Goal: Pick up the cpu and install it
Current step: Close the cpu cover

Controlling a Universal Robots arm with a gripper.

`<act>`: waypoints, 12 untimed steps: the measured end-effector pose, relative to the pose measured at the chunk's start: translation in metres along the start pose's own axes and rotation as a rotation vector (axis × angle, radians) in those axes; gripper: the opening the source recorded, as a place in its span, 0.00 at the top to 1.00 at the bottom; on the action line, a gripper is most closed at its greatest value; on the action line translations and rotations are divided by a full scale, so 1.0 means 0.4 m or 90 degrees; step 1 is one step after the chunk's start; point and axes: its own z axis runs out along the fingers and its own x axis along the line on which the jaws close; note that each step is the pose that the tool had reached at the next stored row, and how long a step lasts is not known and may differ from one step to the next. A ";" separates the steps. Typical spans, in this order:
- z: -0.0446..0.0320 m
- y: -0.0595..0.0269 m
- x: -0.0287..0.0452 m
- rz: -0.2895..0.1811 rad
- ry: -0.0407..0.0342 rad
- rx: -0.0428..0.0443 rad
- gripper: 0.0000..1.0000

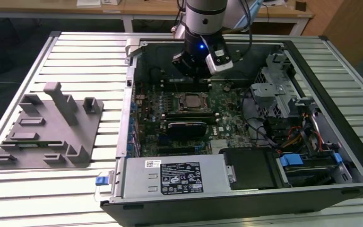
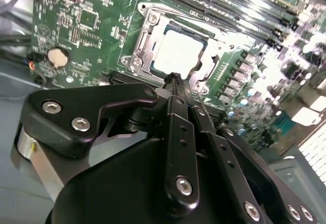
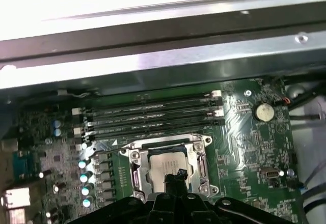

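Observation:
The cpu point(image 1: 188, 101) is a shiny silver square lying flat inside the metal-framed socket point(image 1: 192, 101) on the green motherboard point(image 1: 229, 118) of the opened computer case. In both wrist views the cpu point(image 2: 178, 51) point(image 3: 164, 163) rests in the socket, level with the frame point(image 2: 138, 56). My gripper point(image 1: 198, 78) hangs above the board, right over the socket. In the second wrist view its black fingers point(image 2: 177, 89) are pressed together with nothing between them. The fingertips stand clear above the cpu.
A grey plastic fixture point(image 1: 46, 127) lies on the slatted table at the exterior view's left. Inside the case are memory slots point(image 3: 147, 114), a coin battery point(image 3: 264, 112), the power supply point(image 1: 175, 177), a drive cage point(image 1: 279, 90) and loose cables point(image 1: 295, 137).

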 end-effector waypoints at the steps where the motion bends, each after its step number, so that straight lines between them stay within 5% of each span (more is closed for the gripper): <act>1: 0.000 0.000 0.000 -0.010 0.0005 0.0008 0.89; 8: 0.001 0.000 0.000 -0.071 0.0025 0.0132 0.89; 12: 0.000 0.000 0.000 -0.072 0.0026 0.0138 0.89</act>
